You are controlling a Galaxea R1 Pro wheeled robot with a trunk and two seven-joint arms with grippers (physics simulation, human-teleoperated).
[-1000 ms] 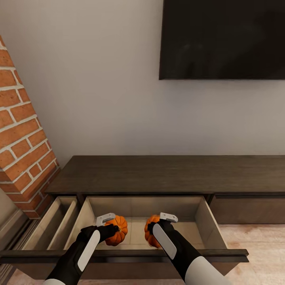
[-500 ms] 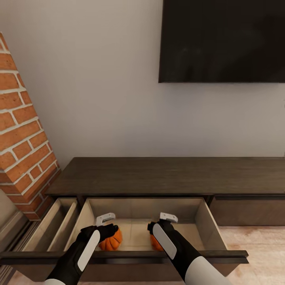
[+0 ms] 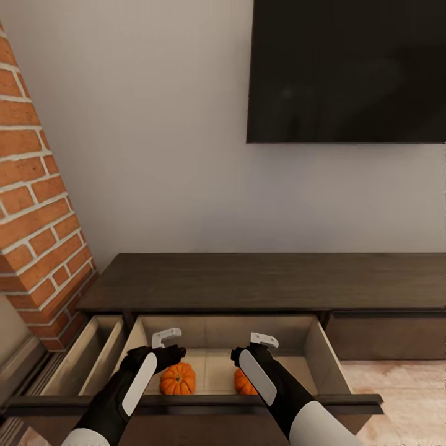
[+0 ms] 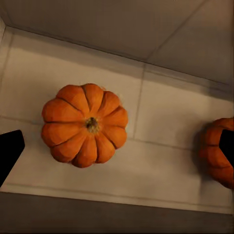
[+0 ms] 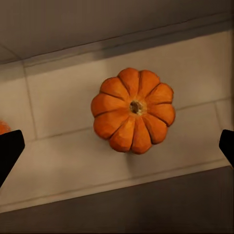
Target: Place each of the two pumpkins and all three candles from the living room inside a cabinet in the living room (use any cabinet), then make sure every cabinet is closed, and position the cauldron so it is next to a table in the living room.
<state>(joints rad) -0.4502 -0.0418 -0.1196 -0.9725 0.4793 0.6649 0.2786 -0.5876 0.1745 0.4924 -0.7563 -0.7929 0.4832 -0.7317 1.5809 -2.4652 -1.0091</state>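
**Both pumpkins lie in the open drawer, both grippers released above them**

In the head view the long dark brown cabinet (image 3: 266, 282) stands against the pale wall, with a black screen (image 3: 347, 71) mounted above it toward 1 o'clock and a red brick column (image 3: 37, 204) at 9 o'clock. The cabinet's wide middle drawer (image 3: 322, 347) is pulled out toward the robot, showing its pale beige floor and walls. A narrower drawer (image 3: 93, 353) just to its left is also pulled out.

The left pumpkin (image 3: 178, 379) sits upright on the drawer floor, stem up, near the front edge at about 7 o'clock from the drawer's middle. The right pumpkin (image 3: 244, 382) rests on the same floor at about 5 o'clock, partly hidden behind the right arm. The two are apart, with bare drawer floor between them.

The left gripper (image 3: 162, 348) hangs above the left pumpkin with its fingers spread and nothing between them; in the left wrist view the pumpkin (image 4: 85, 124) lies free on the floor, the dark fingertips (image 4: 10, 151) wide on either side and the other pumpkin (image 4: 222, 151) at the frame's edge. The right gripper (image 3: 251, 350) is likewise released above its pumpkin (image 5: 132, 110), which sits untouched between widely parted fingertips (image 5: 9, 151) in the right wrist view.
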